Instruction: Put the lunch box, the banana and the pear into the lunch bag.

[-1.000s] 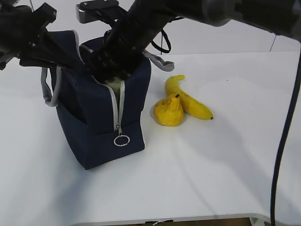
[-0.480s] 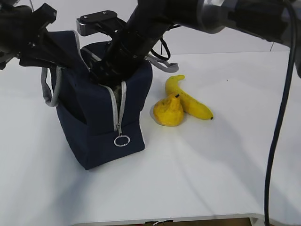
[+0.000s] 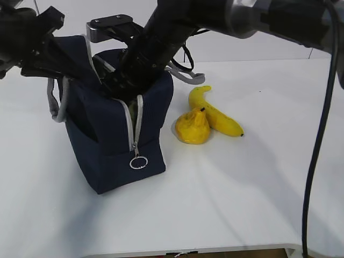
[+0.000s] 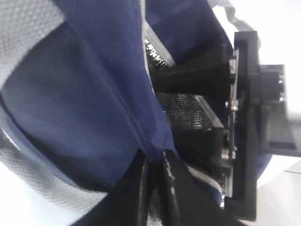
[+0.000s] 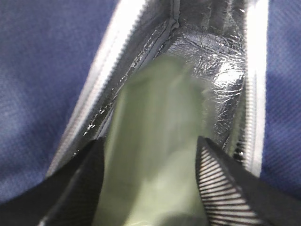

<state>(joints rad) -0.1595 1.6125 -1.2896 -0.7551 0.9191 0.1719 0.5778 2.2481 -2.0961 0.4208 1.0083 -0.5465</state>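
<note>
1. Navy fabric lunch bag (image 3: 115, 137) stands toward the table's left-rear area, zipper undone down the front, ring pull (image 3: 138, 162) hanging low.
2. Left gripper (image 4: 154, 172) is clenched on a fold of the bag's blue wall near the rim; likely holding the mouth open and the bag steady so it does not tip or collapse under loading.
3. Right gripper (image 5: 149, 155) is down inside the bag opening. Its fingers (image 5: 221, 188) flank the sage-green lunch box (image 5: 155, 155), silver lining (image 5: 207, 52) visible beyond it.
4. Fingers sit either side of the box; whether they press on it or have let go cannot be told, view is blurred.
5. Judgement: box is at the insert/release step, first item of three.
6. Pear (image 3: 192, 127) and banana (image 3: 216, 114) lie touching each other on the table just right of the bag, toward the rear centre, not yet loaded.
7. Fruit sits near the bag, so reach for the right arm should be short.
8. Risk: withdrawing arm could snag the grey handle (image 3: 185, 75) or drag the box back out.
</note>
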